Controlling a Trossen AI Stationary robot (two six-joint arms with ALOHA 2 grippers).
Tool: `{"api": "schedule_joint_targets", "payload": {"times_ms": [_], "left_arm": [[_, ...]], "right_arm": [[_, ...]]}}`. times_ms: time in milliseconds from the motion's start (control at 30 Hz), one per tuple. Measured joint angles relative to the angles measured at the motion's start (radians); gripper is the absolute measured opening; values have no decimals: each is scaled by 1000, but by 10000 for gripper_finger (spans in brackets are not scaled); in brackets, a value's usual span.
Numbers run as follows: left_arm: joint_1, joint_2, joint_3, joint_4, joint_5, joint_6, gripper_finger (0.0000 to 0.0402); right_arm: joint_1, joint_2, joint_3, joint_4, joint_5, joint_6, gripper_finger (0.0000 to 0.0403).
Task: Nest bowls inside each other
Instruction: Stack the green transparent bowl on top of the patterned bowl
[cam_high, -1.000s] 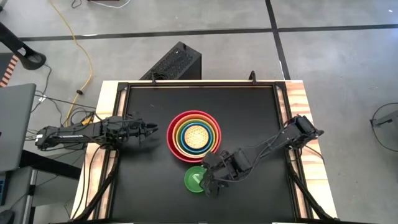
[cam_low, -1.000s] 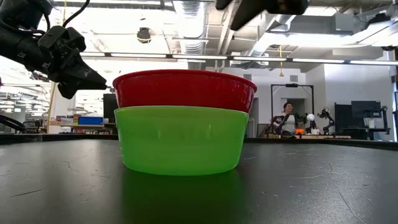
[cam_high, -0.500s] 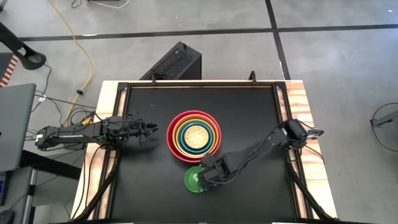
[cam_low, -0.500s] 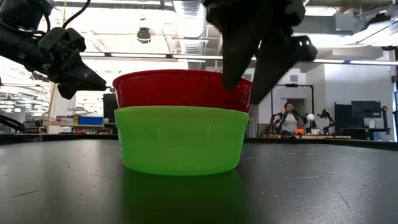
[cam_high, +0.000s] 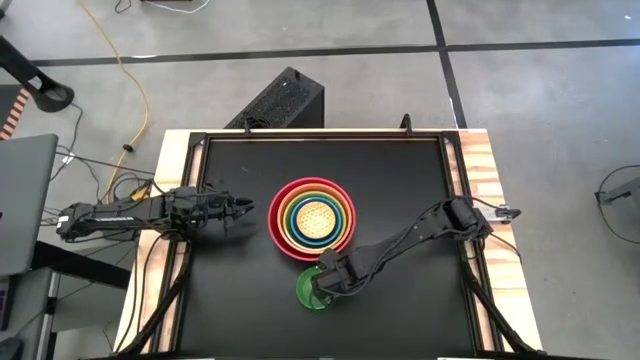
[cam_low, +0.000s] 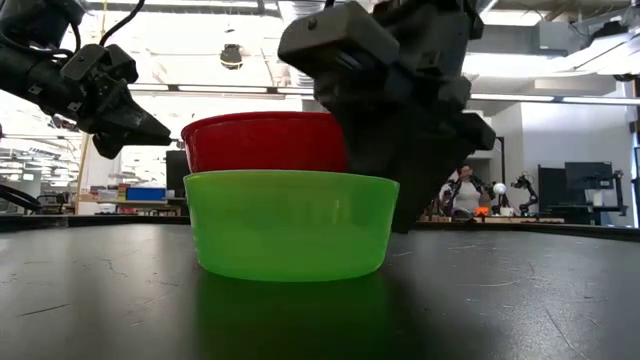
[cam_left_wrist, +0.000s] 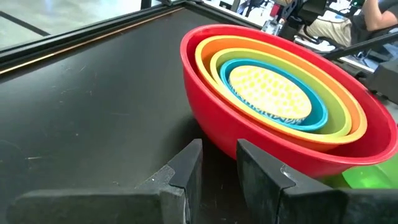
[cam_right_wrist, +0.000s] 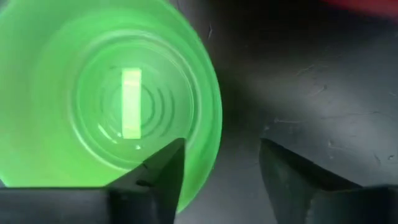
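Note:
A stack of nested bowls (cam_high: 311, 218) stands mid-table on its red outer bowl (cam_left_wrist: 249, 146), with orange, lime, blue and patterned yellow (cam_left_wrist: 267, 93) inside. A small green bowl (cam_high: 308, 290) stands alone, upright on its base, near the front edge, and fills the foreground of the low view (cam_low: 290, 225). My right gripper (cam_right_wrist: 222, 174) is open and points down over that bowl's right rim (cam_right_wrist: 211, 118). One finger (cam_right_wrist: 158, 177) is above the inside, the other (cam_right_wrist: 292, 180) outside; no touch shows. My left gripper (cam_high: 243, 208) waits left of the stack, its fingers a narrow gap apart (cam_left_wrist: 219, 171).
The black table top (cam_high: 400, 170) has raised wooden side rails (cam_high: 485, 170). A black box (cam_high: 285, 100) sits on the floor beyond the far edge. The right arm (cam_high: 410, 238) slants across the table's right half. People show in the room behind.
My right gripper has come down from high above the table and a little toward the left edge. It has tipped more steeply downward and now straddles the small green bowl's right rim. The bowl and the stack have stayed put.

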Motion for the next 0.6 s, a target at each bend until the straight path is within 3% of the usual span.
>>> {"api": "schedule_joint_targets", "payload": {"times_ms": [100,300,500,600], "left_arm": [[0,0,0,0,0,0,87],[0,0,0,0,0,5,87],[0,0,0,-1,1,3,87],[0,0,0,0,1,3,87]], "right_arm": [[-6,1,0,-4,-13,-16,172],[-11,-22,0,-13,-102,-97,22],[-9,-117,1,-2,-266,-207,16],[-3,-182,1,20,-293,-275,6]]}}
